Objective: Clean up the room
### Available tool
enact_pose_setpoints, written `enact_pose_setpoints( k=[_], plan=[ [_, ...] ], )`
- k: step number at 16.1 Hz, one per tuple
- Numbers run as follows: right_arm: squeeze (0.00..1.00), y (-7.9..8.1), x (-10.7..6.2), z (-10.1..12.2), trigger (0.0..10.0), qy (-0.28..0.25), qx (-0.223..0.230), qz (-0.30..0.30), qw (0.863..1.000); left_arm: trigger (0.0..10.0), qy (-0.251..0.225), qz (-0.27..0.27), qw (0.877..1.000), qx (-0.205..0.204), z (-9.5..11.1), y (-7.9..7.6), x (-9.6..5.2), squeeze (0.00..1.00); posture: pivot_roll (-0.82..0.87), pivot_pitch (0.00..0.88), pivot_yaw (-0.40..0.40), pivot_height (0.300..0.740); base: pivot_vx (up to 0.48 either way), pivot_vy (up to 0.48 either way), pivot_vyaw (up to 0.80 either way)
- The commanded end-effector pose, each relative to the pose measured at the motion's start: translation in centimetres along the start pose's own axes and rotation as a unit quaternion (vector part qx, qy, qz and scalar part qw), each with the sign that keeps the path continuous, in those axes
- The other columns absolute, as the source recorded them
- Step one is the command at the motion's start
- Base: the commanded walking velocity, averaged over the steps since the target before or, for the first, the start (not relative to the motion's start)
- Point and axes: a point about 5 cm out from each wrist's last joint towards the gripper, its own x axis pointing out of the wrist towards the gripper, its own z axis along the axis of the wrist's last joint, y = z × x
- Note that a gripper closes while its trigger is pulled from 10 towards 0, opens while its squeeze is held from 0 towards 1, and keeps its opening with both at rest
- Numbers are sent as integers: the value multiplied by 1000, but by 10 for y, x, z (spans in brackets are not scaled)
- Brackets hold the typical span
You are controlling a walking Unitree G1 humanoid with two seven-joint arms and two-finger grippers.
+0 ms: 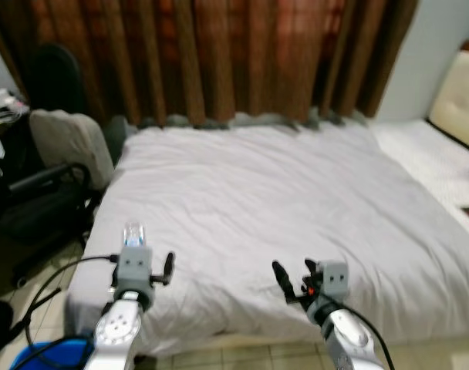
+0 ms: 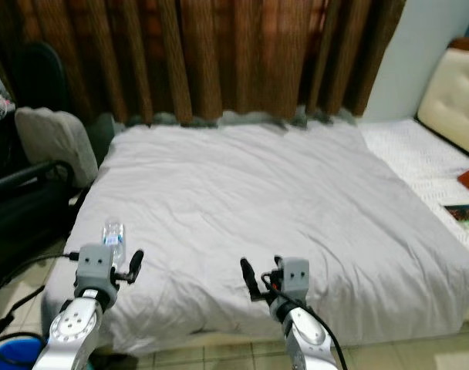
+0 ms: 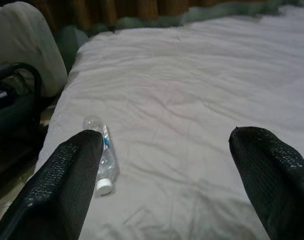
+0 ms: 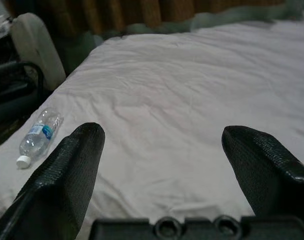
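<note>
On the bed (image 2: 265, 200), near its front left corner, a clear plastic water bottle (image 4: 38, 132) lay on its side on the wrinkled white sheet, its white cap (image 4: 23, 161) pointing toward the bed's front edge. Both arms were raised over the bed's front edge. The left gripper (image 3: 162, 175) hovered above the sheet just beside the bottle, with its black fingers (image 3: 62, 185) spread wide and holding nothing. The right gripper (image 4: 162, 170) hovered over the middle of the bed's front edge, well apart from the bottle, with its fingers (image 4: 62, 175) also spread wide and holding nothing. Behind the bed hung brown curtains (image 1: 219, 54). To the left of the bed stood a black chair (image 1: 42, 200) carrying a pale cushion (image 1: 69, 142). At the right of the bed lay a second white mattress (image 1: 439, 162) against a cream padded headboard (image 1: 462, 96). On the tiled floor by the bed's front left corner sat a blue object (image 1: 42, 354).
</note>
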Motion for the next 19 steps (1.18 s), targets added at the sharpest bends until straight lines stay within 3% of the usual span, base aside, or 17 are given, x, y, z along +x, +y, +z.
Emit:
enact_pose_setpoints(
  k=[1,5,10,18,19],
  plan=[
    [0,-7,2,5,10000,1,-12,1,1000,10000,2,2,1000,3,-1,-3,-1,0,137,3,-67,740,454,0,569],
    [0,-3,6,4,10000,14,-12,18,1000,10000,12,17,1000,11,-6,3,-8,0,162,16,-96,740,451,0,566],
    [0,-2,9,4,10000,17,-13,21,1000,10000,10,0,999,46,-2,7,-4,0,166,21,-101,740,452,0,0],
    [0,-2,-3,-7,10000,28,-2,25,999,10000,30,5,999,30,-5,12,6,0,128,62,-91,740,451,0,0],
    [0,-2,-11,-9,10000,32,-2,30,999,10000,46,16,999,16,-12,16,10,0,89,121,-103,740,0,0,0]
  ],
)
